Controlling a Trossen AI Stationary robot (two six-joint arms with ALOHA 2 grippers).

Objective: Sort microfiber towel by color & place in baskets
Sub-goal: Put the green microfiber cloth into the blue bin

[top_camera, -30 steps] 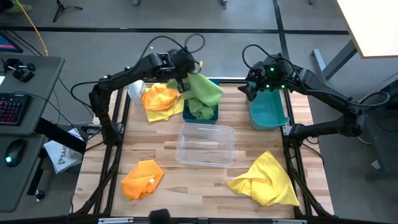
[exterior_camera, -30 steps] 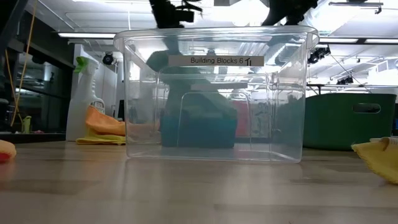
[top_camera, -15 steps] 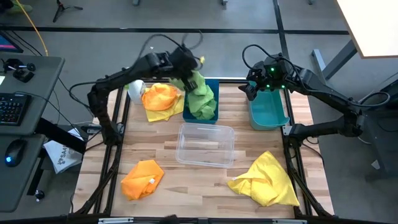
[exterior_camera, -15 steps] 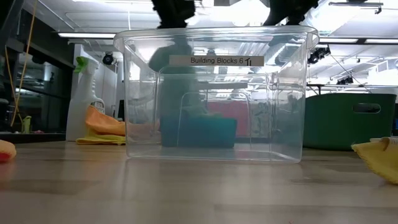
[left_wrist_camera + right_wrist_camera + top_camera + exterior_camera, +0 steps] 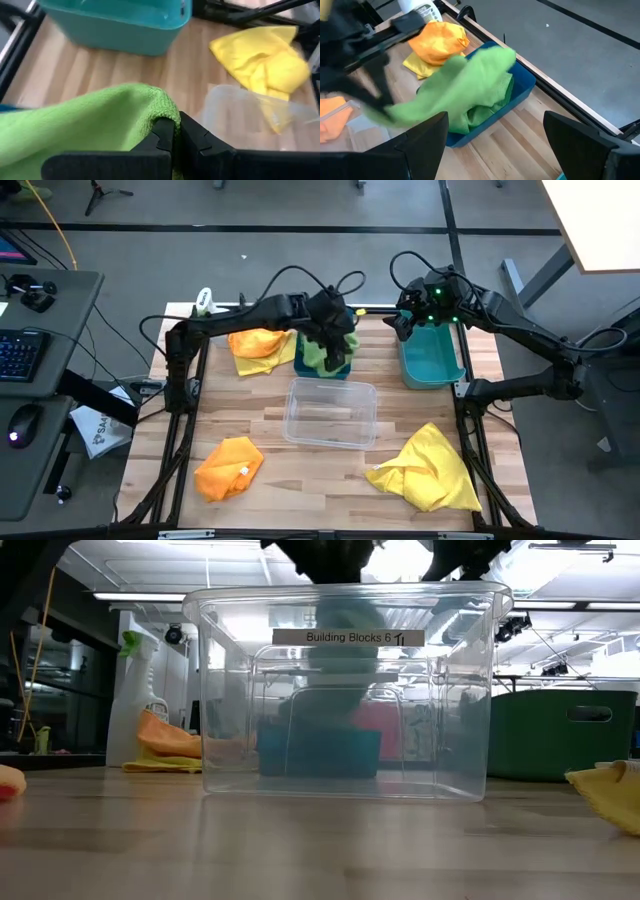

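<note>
Green towel (image 5: 95, 120) pinched tight in left gripper (image 5: 172, 131), fingers closed on its fold, over dark blue basket (image 5: 338, 370) at table's back. Right gripper (image 5: 403, 323) over teal basket (image 5: 432, 367); its fingers spread wide, holding nothing. Blue basket mostly hidden by cloth.

A white spray bottle (image 5: 204, 300) with a green top lies at the table's (image 5: 270, 430) far left corner; in the low view it stands at the left (image 5: 133, 700). Left of the table, a desk (image 5: 55, 330) carries a keyboard (image 5: 18, 356), a mouse (image 5: 25, 423) and a small controller (image 5: 33, 292). A yellow cable (image 5: 55, 225) crosses the grey floor.
</note>
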